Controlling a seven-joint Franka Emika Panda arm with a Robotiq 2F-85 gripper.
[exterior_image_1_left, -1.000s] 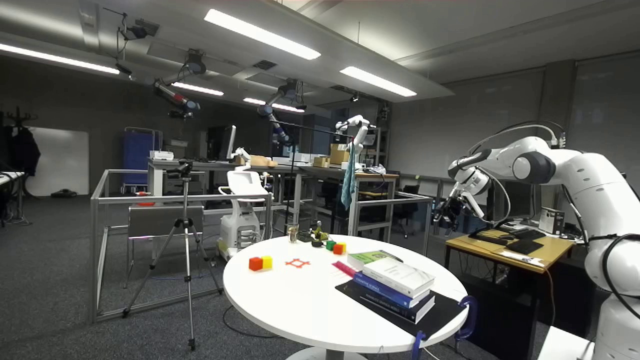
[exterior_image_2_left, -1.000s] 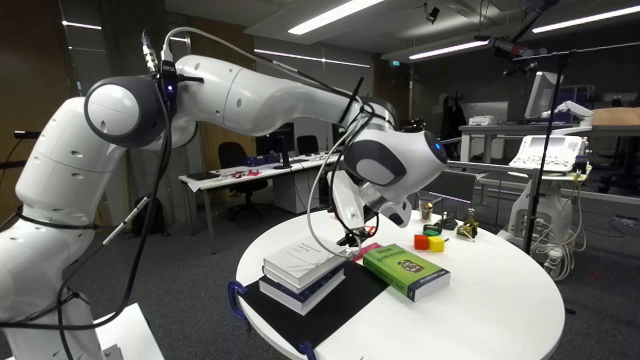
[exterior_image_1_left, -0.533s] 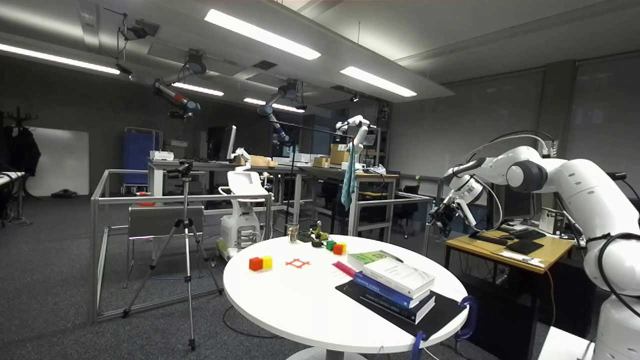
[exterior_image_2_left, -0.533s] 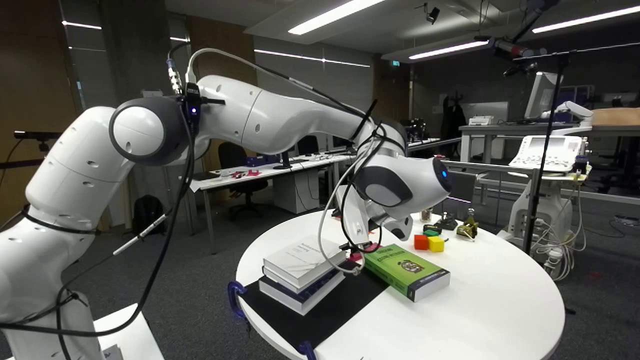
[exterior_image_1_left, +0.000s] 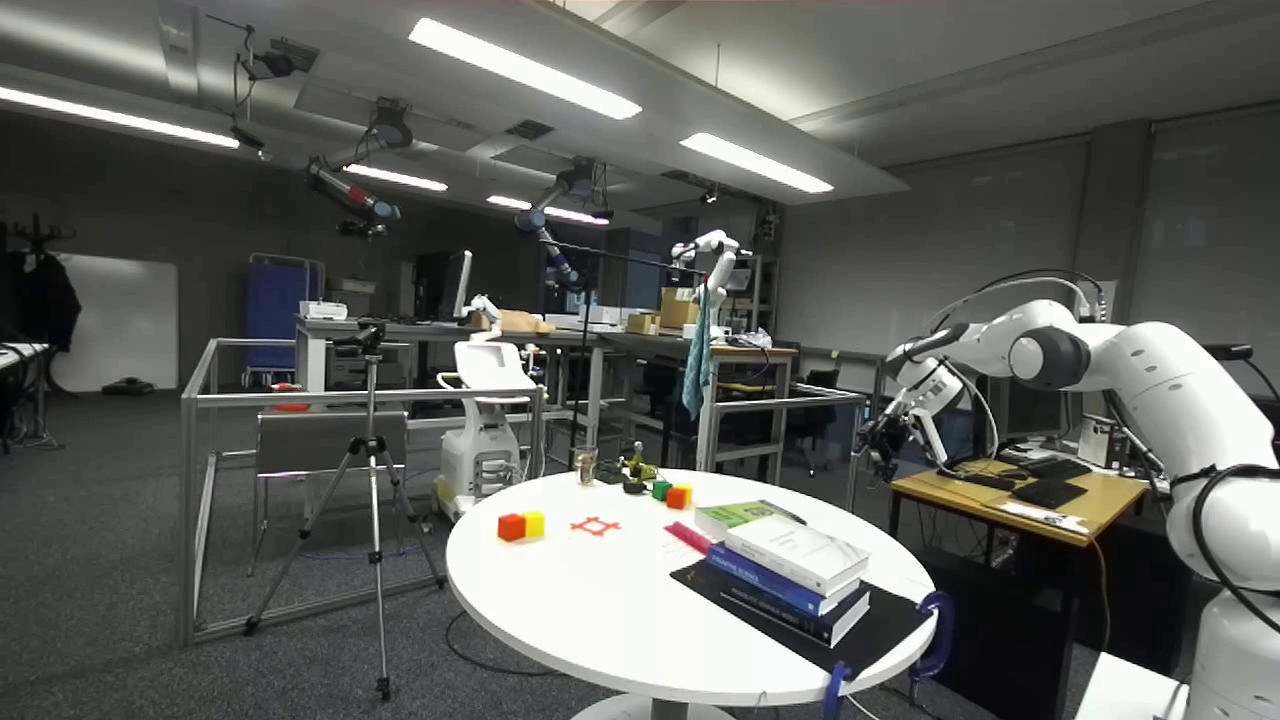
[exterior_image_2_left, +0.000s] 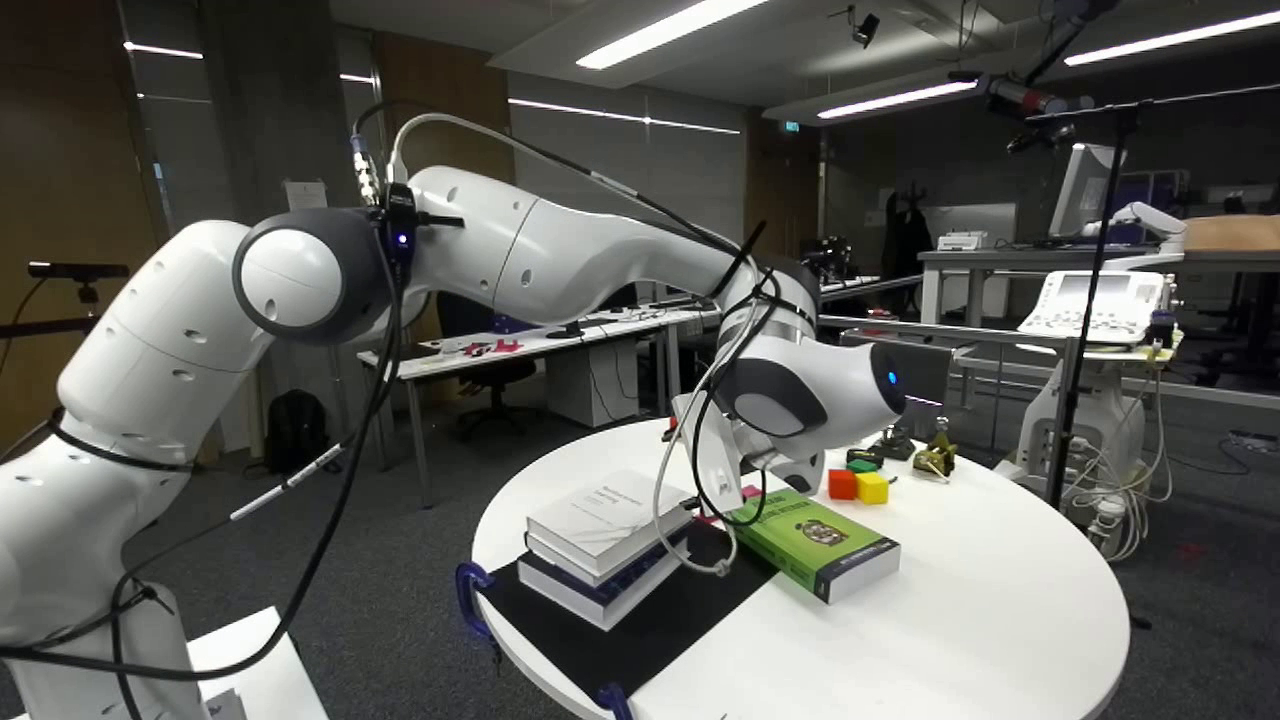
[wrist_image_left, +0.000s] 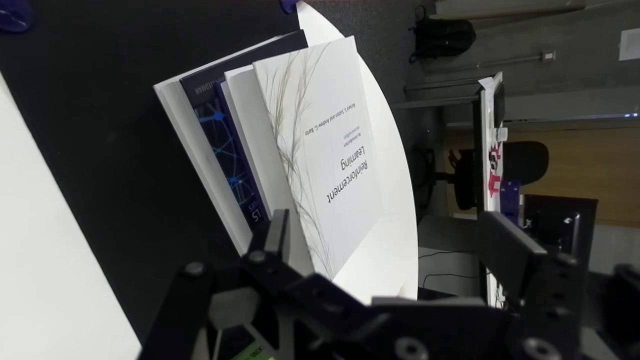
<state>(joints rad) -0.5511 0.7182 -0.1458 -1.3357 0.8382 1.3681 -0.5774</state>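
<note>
The white book (wrist_image_left: 320, 150) lies on top of the blue book (exterior_image_1_left: 768, 578). Near it, the gripper (wrist_image_left: 395, 232) has its jaws wide apart; a pale cable (exterior_image_2_left: 722, 568) hangs partly across my view. Close by lies the green book (exterior_image_2_left: 815, 545).

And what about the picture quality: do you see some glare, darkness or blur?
In the wrist view, the open gripper looks somewhat blurred, the white book has a readable title, and the tabletop at lower left is washed out; in both exterior views, the ceiling lights glare and the far wall is dim.
</note>
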